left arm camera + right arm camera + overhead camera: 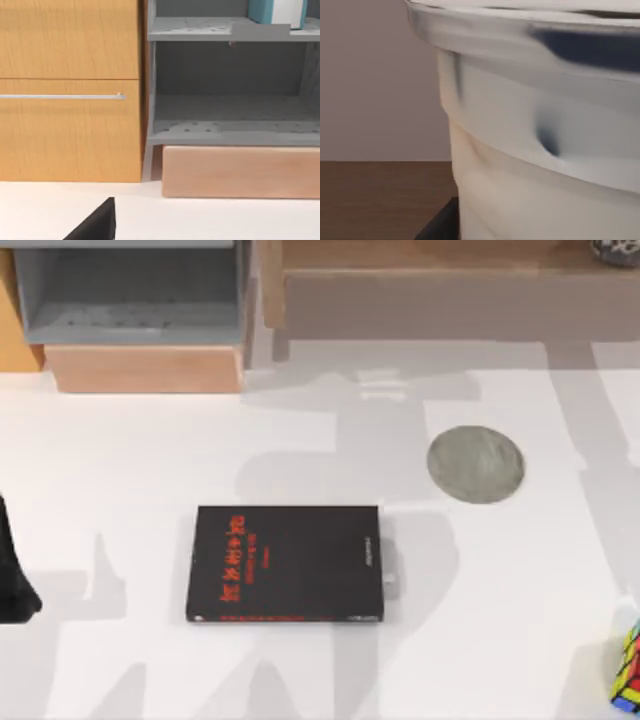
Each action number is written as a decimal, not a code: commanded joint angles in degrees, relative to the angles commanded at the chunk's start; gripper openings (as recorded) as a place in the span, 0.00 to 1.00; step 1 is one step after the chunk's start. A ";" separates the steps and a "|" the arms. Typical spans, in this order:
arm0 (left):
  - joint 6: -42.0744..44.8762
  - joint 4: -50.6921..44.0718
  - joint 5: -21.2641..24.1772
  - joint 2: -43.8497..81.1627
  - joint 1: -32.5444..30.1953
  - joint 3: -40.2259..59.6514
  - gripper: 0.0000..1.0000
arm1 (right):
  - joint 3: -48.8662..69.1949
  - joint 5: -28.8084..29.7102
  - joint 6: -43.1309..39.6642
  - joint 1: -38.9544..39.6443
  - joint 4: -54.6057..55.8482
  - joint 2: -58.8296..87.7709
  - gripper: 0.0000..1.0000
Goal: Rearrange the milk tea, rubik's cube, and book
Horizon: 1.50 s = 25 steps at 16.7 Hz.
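At the table's left edge the left arm (15, 575) sits parked, and whether its fingers are apart I cannot tell. Its wrist camera faces the grey shelf unit (230, 125), where the teal box (277, 11) stands on the upper shelf. Mid-table lies a black book (285, 563), then the grey coaster (476, 464), then the rubik's cube (630, 668) at the right edge. The right wrist camera is pressed close to the milk tea (540, 150); grip state unclear. Thin, slippery, top-heavy plastic likely dents: hold mid-body, gently.

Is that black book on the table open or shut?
Shut. The black book lies flat on the white table, cover with red lettering up, no pages showing.
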 joint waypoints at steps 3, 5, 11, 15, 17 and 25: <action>0.00 0.00 0.00 0.00 0.00 0.00 1.00 | -8.83 0.32 0.03 0.41 1.40 -6.19 0.00; 0.00 0.00 0.00 0.00 0.00 0.00 1.00 | -13.54 0.53 0.05 0.68 2.36 -10.03 0.00; 0.00 0.00 0.00 0.00 0.00 0.00 1.00 | -15.92 0.63 0.16 0.55 2.96 -12.13 0.00; 0.00 0.00 0.00 0.00 0.00 0.00 1.00 | -19.15 4.59 0.06 4.50 7.04 -9.49 0.00; 0.00 0.00 0.00 0.00 0.00 0.00 1.00 | -21.68 9.22 0.02 9.59 12.64 -6.37 0.00; 0.00 0.00 0.00 0.00 0.00 0.00 1.00 | -32.12 27.18 0.03 27.16 33.69 2.36 0.00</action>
